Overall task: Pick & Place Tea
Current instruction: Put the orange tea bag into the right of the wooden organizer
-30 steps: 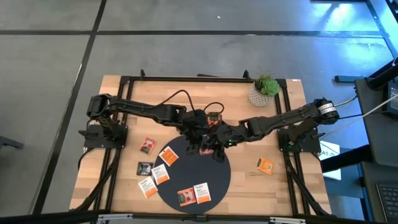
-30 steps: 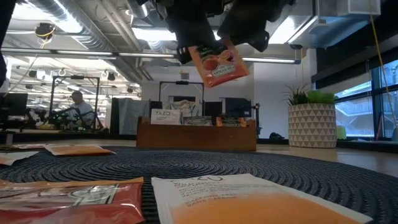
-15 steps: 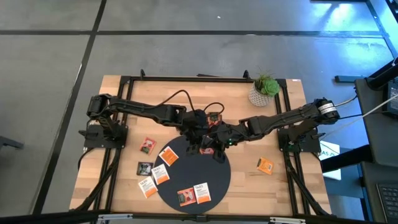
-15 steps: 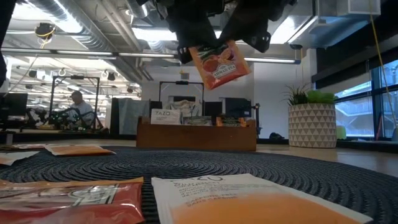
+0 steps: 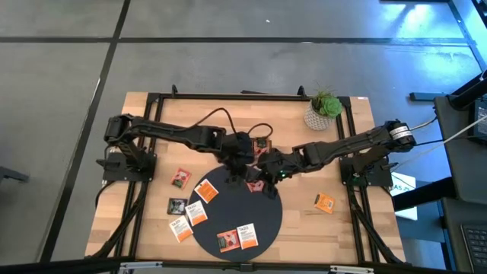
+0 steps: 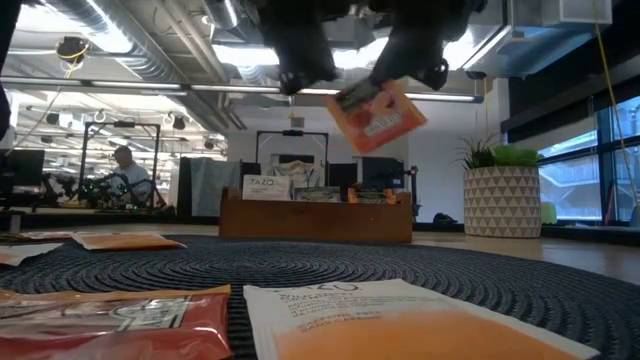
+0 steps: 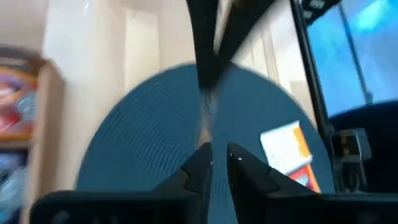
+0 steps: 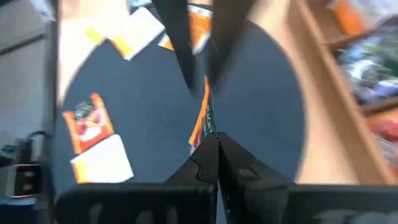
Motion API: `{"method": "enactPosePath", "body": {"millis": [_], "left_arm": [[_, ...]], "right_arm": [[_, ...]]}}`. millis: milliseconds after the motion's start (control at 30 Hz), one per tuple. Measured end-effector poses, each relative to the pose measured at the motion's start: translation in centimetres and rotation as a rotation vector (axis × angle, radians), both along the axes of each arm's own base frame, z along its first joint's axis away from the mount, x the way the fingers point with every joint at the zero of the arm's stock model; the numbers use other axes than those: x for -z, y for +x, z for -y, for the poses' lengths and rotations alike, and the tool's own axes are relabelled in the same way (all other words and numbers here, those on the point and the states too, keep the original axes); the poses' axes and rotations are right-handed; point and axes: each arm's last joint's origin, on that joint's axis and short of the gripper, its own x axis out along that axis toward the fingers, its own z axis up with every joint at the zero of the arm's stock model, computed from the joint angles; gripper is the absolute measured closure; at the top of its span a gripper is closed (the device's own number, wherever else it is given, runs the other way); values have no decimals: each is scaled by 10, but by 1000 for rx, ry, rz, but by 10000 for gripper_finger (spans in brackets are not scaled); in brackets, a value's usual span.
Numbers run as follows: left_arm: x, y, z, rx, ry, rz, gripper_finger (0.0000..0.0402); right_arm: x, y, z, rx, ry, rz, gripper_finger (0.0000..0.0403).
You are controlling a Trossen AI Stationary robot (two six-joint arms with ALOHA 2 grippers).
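An orange-red tea sachet point(image 6: 378, 115) hangs high above the dark round mat point(image 5: 243, 221), with my right gripper point(image 6: 400, 75) shut on it. In the right wrist view the sachet point(image 8: 203, 124) shows edge-on. My left gripper point(image 6: 300, 80) stands just to the sachet's left with a small gap between its fingertips point(image 7: 219, 160) and nothing in it. Several more sachets lie flat on the mat point(image 5: 237, 238) and on the wood to its left point(image 5: 181, 177). My right gripper pinches the sachet's upper edge point(image 6: 390, 90) between its two fingers. They slant down at it from the table's right side. The sachet hangs below them, tilted, clear of the mat.
A brown wooden tray point(image 6: 315, 215) with tea boxes stands at the table's far side. A potted plant point(image 5: 323, 110) is at the far right. One orange sachet point(image 5: 325, 202) lies alone right of the mat. Black rails point(image 5: 358, 221) run along the table's sides.
The sachet has passed from my left gripper to my right. The right has shut on it; the left has let go and opened slightly. The sachet has swung toward the table's right and tipped further over, still clear of the mat.
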Motion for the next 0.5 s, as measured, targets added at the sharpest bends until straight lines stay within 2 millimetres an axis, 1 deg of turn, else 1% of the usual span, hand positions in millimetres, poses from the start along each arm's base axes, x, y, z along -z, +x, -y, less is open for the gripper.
{"method": "enactPosePath", "body": {"millis": [67,133,233,300,333,400,500], "left_arm": [[-9,-12,-5,5,15,-1,344],[-20,-27,-8,8,29,40,337],[-37,-49,-11,13,44,162,333],[-45,-62,-10,12,48,255,332],[-48,-68,-10,12,50,302,332],[-51,-80,-8,16,52,381,332],[-52,-95,-4,25,52,473,334]], "right_arm": [[-9,-7,3,21,-23,13,400],[-21,-16,6,47,-58,37,400],[-37,-31,13,101,-147,74,400],[-48,-40,21,136,-204,102,401],[-50,-43,25,153,-229,121,401],[-46,-48,37,170,-270,144,401],[-26,-52,55,178,-278,218,401]]}}
